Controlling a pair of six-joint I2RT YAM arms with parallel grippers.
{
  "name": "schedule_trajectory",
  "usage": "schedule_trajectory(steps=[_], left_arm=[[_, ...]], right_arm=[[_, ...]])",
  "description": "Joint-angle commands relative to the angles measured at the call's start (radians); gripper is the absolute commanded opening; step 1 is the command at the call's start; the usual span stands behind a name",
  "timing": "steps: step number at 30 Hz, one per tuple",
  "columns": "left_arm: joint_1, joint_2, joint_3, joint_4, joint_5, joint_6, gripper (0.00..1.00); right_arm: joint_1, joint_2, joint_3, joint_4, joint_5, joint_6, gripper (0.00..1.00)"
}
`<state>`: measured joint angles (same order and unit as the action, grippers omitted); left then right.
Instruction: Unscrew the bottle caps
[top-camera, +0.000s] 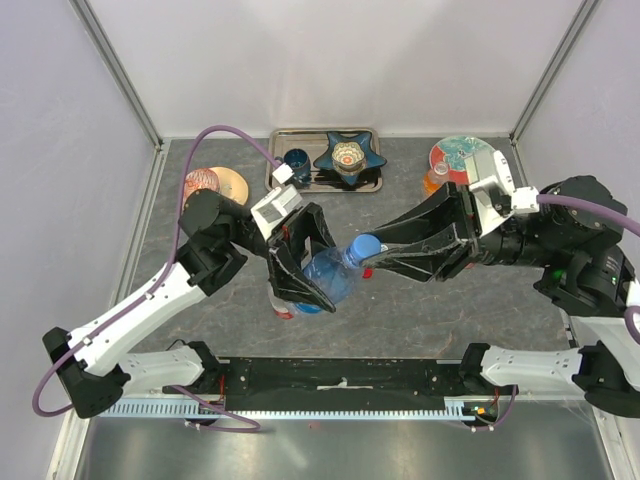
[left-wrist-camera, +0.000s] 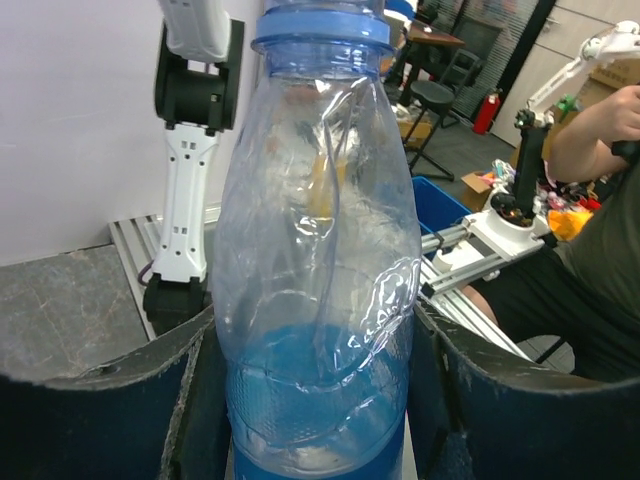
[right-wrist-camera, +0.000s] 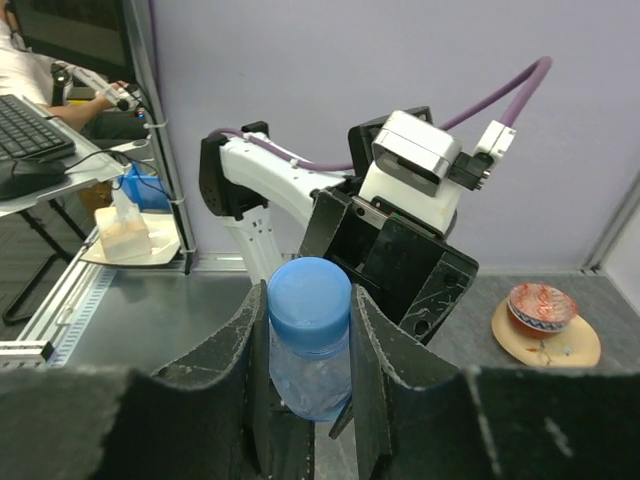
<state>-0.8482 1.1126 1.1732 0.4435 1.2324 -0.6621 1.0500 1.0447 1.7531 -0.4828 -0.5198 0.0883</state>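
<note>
My left gripper (top-camera: 305, 270) is shut on the body of the blue-tinted bottle (top-camera: 328, 275) and holds it tilted above the table's middle. In the left wrist view the bottle (left-wrist-camera: 320, 250) fills the gap between my fingers (left-wrist-camera: 90, 410). Its blue cap (top-camera: 365, 246) points right. My right gripper (top-camera: 372, 257) is shut on that cap; in the right wrist view both pads press the sides of the cap (right-wrist-camera: 309, 293). A bottle with a red-and-white label (top-camera: 283, 306) lies partly hidden under my left gripper. The orange bottle (top-camera: 436, 178) stands at the back right.
A metal tray (top-camera: 276, 170) at the back holds a dark blue cup (top-camera: 297, 160) and a star-shaped dish (top-camera: 349, 155). Patterned plates lie at the back left (top-camera: 215, 185) and back right (top-camera: 462, 158). A small red piece (top-camera: 368, 272) shows under the right fingers.
</note>
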Motion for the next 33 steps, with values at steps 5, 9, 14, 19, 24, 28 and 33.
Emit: schedule_trajectory(steps=[5, 9, 14, 19, 24, 28, 33], left_arm=[[0.043, -0.019, -0.032, -0.017, -0.039, -0.008, 0.55], [0.043, -0.042, -0.033, -0.107, -0.071, 0.057, 0.55], [0.043, -0.172, -0.079, -0.333, -0.308, 0.254, 0.55], [0.043, -0.378, -0.174, -0.408, -0.548, 0.335, 0.55], [0.043, -0.499, -0.213, -0.488, -0.662, 0.366, 0.55], [0.043, -0.576, -0.251, -0.514, -0.737, 0.378, 0.56], [0.043, -0.642, -0.312, -0.523, -0.752, 0.366, 0.56]], right_arm=[[0.008, -0.106, 0.045, 0.052, 0.366, 0.002, 0.0], [0.007, -0.152, -0.053, 0.069, 0.692, 0.024, 0.0], [0.007, -0.213, -0.301, -0.066, 1.226, 0.1, 0.0], [0.007, -0.276, -0.665, -0.157, 1.291, 0.36, 0.0], [0.007, -0.253, -0.913, -0.123, 1.284, 0.51, 0.0], [0.005, -0.169, -1.038, -0.031, 1.27, 0.6, 0.0], [-0.062, -0.034, -1.214, 0.196, 1.167, 0.662, 0.0]])
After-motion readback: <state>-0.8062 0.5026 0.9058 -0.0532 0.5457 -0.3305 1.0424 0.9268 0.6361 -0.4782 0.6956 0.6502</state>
